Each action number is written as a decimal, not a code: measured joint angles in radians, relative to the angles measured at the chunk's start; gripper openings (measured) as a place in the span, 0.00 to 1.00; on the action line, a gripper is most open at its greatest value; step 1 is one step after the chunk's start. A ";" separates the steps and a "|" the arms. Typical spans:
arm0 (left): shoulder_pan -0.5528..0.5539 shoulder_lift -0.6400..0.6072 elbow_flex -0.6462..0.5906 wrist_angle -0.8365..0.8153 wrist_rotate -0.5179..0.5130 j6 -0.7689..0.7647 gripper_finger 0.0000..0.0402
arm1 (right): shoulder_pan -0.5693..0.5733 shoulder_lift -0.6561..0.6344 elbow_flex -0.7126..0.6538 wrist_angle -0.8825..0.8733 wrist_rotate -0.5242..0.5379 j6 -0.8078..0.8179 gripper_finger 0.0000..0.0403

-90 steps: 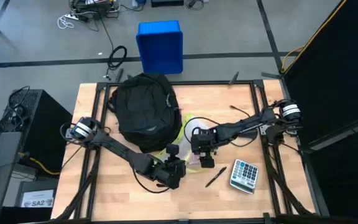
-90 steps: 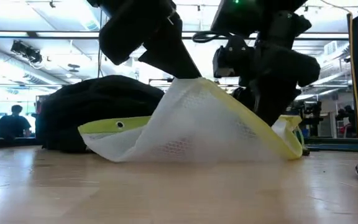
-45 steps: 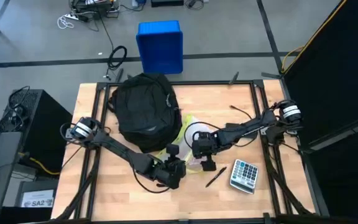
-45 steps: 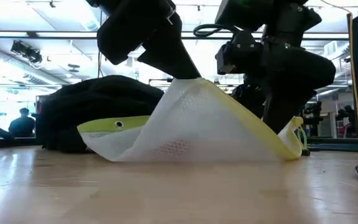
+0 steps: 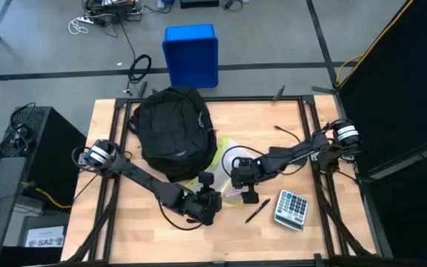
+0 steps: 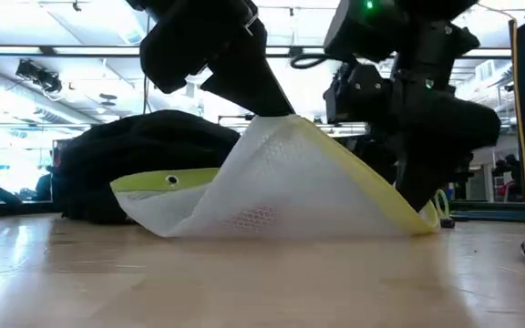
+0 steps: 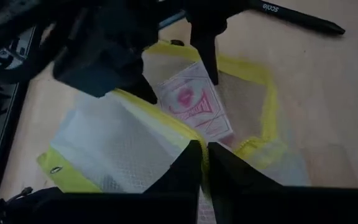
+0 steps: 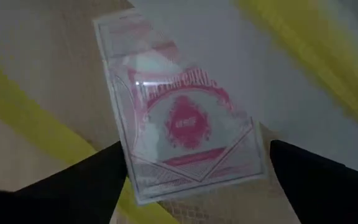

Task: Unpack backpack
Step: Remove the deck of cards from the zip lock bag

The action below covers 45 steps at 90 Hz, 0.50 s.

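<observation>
Left gripper clamped on pouch edge, frame centre; right gripper spread wide around card box.

Card box inside pouch, beside backpack.

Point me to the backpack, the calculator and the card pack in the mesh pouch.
backpack (image 5: 170,133): high view, middle of its black fabric body.
calculator (image 5: 291,210): high view, centre of the keypad.
card pack (image 8: 182,127): right wrist view, on the red oval printed on its face.
</observation>
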 joint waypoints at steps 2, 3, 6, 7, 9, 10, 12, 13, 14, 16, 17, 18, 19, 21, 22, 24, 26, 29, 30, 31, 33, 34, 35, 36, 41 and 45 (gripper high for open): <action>0.000 0.000 0.000 0.000 0.000 0.000 0.00 | 0.000 0.000 -0.008 0.009 0.000 0.001 0.89; 0.000 0.000 0.000 0.000 0.000 0.000 0.00 | 0.000 0.000 -0.012 0.013 0.000 0.002 0.88; 0.000 0.000 0.000 0.000 0.000 0.000 0.00 | 0.000 -0.001 -0.021 0.029 0.000 0.004 0.88; 0.000 0.000 0.000 0.000 0.000 0.000 0.00 | 0.000 -0.001 -0.024 0.034 0.000 0.004 0.88; 0.000 0.000 0.000 0.000 0.000 0.000 0.00 | 0.000 -0.002 -0.030 0.043 0.000 0.004 0.87; 0.000 0.000 0.000 0.000 0.000 0.000 0.00 | 0.000 -0.002 -0.033 0.048 0.000 0.004 0.87; 0.000 0.000 0.000 0.000 0.000 0.000 0.00 | 0.000 -0.002 -0.037 0.057 0.000 0.004 0.86; 0.000 0.000 0.000 0.000 0.000 0.000 0.00 | 0.000 -0.002 -0.040 0.061 0.000 0.004 0.86; 0.000 0.000 0.000 0.000 0.000 0.000 0.00 | 0.000 -0.002 -0.042 0.065 0.000 0.004 0.86; 0.000 0.000 0.000 0.000 0.001 0.000 0.00 | 0.000 -0.002 -0.047 0.078 0.000 0.004 0.85; 0.000 0.000 0.000 0.000 0.002 0.000 0.00 | 0.000 -0.003 -0.050 0.084 0.001 0.004 0.85; 0.000 0.000 0.000 0.000 0.002 0.000 0.00 | 0.000 -0.003 -0.053 0.091 0.002 0.004 0.84; 0.000 0.000 0.000 0.000 0.003 0.000 0.00 | 0.000 -0.003 -0.056 0.098 0.003 0.004 0.84; 0.000 0.000 0.000 0.000 0.004 -0.001 0.00 | 0.000 -0.003 -0.060 0.111 0.006 0.004 0.83; 0.000 0.000 0.000 0.000 0.004 -0.001 0.00 | 0.000 -0.003 -0.062 0.118 0.008 0.004 0.82; 0.000 0.000 0.000 0.000 0.005 -0.001 0.00 | 0.000 -0.003 -0.067 0.132 0.011 0.004 0.81; 0.000 0.000 0.000 0.000 0.005 -0.001 0.00 | 0.000 -0.003 -0.071 0.144 0.014 0.004 0.80; 0.000 0.000 0.000 0.000 0.005 -0.001 0.00 | 0.000 -0.003 -0.072 0.153 0.016 0.001 0.77; 0.000 0.000 0.000 0.000 0.005 -0.001 0.00 | 0.000 -0.003 -0.073 0.155 0.017 -0.001 0.76; 0.000 0.000 0.000 0.000 0.005 -0.001 0.00 | 0.000 -0.003 -0.073 0.156 0.017 -0.002 0.75; 0.000 0.000 0.000 -0.001 0.006 -0.001 0.00 | 0.000 -0.003 -0.073 0.158 0.018 -0.006 0.74; 0.000 0.000 0.000 -0.001 0.006 -0.001 0.00 | 0.000 -0.003 -0.073 0.159 0.018 -0.008 0.73; 0.000 0.000 0.000 -0.001 0.006 -0.001 0.00 | 0.001 -0.003 -0.073 0.159 0.018 -0.009 0.72; 0.000 0.000 0.000 -0.001 0.006 -0.001 0.00 | 0.001 -0.003 -0.073 0.160 0.018 -0.011 0.71; 0.000 0.000 0.000 -0.001 0.006 -0.001 0.00 | 0.002 -0.003 -0.073 0.161 0.019 -0.016 0.70; 0.000 0.000 0.000 -0.001 0.006 -0.001 0.00 | 0.002 -0.003 -0.073 0.161 0.019 -0.020 0.70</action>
